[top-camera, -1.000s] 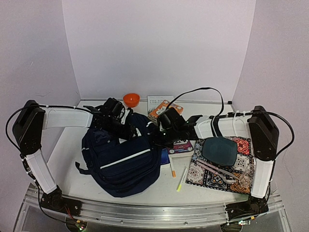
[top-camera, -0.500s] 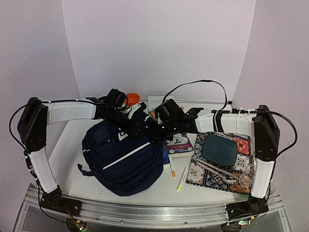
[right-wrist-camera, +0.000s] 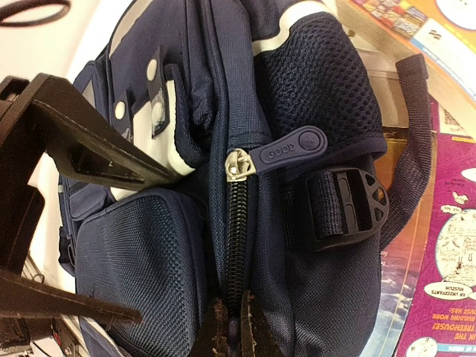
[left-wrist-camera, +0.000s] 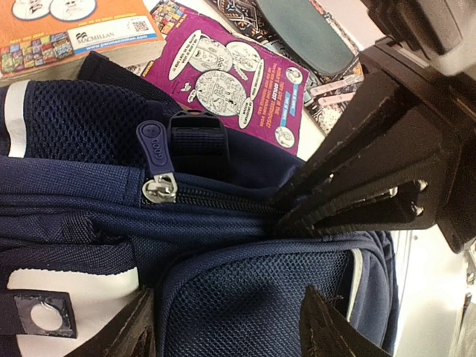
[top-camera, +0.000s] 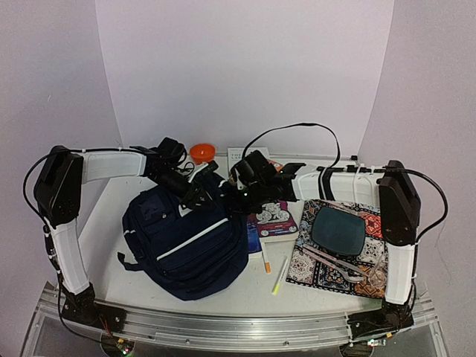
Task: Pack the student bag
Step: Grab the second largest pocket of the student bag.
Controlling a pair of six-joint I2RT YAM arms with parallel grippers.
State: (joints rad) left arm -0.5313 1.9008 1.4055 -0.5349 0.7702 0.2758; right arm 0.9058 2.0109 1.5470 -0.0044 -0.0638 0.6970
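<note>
Left claw (left-wrist-camera: 227, 327) stands spread, one finger on each side of a mesh pocket at the top of the large navy-blue fabric student bag (top-camera: 186, 245). Its jaws are wider than a second ago, so it seems to have opened; whether its pads touch the cloth yet I cannot tell. The bag's body runs from under this claw towards the arm bases.

Just right of it, the rounded blue rubber zip puller (right-wrist-camera: 286, 149) sits at the end of a zip whose teeth are meshed. The right claw (right-wrist-camera: 234, 327), pressed together, pinches the bag along that zip line, tip to tip with the left one. Both claws have drawn rearward over the last second, tugging the bag's top with them.

Right of the right claw lie a purple cartoon-printed booklet (top-camera: 274, 217), an orange marker (top-camera: 265, 260) and a yellow highlighter (top-camera: 279, 277), all unpacked. Packing has probably not begun; opening comes first.
</note>
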